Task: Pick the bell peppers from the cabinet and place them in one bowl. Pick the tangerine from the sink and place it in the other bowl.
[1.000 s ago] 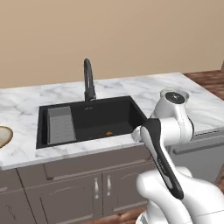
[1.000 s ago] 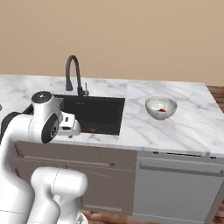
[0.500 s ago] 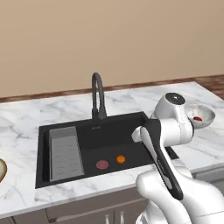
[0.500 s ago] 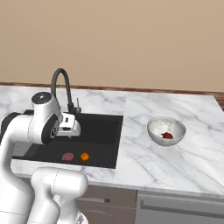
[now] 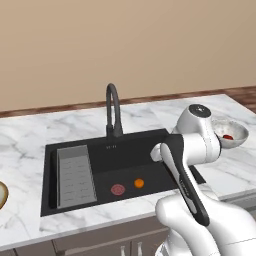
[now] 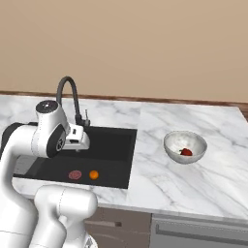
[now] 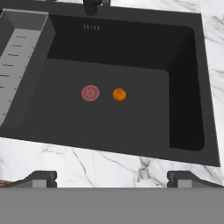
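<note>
The tangerine (image 5: 139, 183) (image 6: 94, 174) (image 7: 119, 94) lies on the floor of the black sink (image 5: 150, 145) (image 6: 121, 145) (image 7: 183, 87), just right of the pinkish-red drain (image 7: 90, 92). My gripper (image 7: 112, 177) (image 6: 79, 147) hangs above the sink's near edge, open, with nothing between its fingertips (image 7: 41, 177). The white-grey speckled bowl (image 5: 239, 130) (image 6: 172, 143) stands on the counter right of the sink and holds a red bell pepper (image 5: 227, 137) (image 6: 186, 152). A sliver of the tan bowl (image 5: 2, 195) shows at the left edge. The cabinet is partly in view.
A black gooseneck tap (image 5: 113, 110) (image 6: 70, 94) rises behind the sink. A grey ribbed tray (image 5: 75, 175) (image 7: 17, 65) fills the sink's left part. White marble counter (image 5: 30, 135) (image 6: 193, 189) runs on both sides, backed by a beige wall.
The whole picture has shifted because the base drove closer to the counter. The sink now shows larger and from above, with the tangerine in view. The gripper has stayed open.
</note>
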Tool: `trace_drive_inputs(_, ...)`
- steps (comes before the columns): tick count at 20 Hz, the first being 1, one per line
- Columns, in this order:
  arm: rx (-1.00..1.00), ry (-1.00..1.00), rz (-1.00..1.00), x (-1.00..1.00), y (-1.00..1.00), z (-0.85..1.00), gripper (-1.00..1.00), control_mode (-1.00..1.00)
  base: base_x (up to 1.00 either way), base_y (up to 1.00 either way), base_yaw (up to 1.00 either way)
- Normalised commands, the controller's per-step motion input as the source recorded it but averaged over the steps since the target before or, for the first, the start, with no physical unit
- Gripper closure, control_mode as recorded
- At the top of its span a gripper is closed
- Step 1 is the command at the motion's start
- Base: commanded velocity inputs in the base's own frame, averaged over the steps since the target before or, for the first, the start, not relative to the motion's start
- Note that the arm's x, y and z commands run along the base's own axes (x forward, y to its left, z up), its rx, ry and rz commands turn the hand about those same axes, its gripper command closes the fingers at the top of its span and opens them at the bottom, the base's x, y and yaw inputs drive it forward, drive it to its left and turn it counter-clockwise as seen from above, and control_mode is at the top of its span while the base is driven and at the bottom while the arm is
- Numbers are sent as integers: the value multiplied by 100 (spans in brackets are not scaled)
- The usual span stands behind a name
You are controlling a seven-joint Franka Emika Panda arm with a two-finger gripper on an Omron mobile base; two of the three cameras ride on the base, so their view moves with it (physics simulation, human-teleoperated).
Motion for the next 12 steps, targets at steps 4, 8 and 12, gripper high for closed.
trace_drive_inputs(4, 0, 0, 0, 0, 0, 0, -100, 100, 19, 0, 0)
trace_drive_inputs(8, 0, 0, 0, 0, 0, 0, -100, 100, 0, 0, 0)
trace_drive_inputs(12, 0, 0, 0, 0, 0, 0, -100, 100, 0, 0, 0)
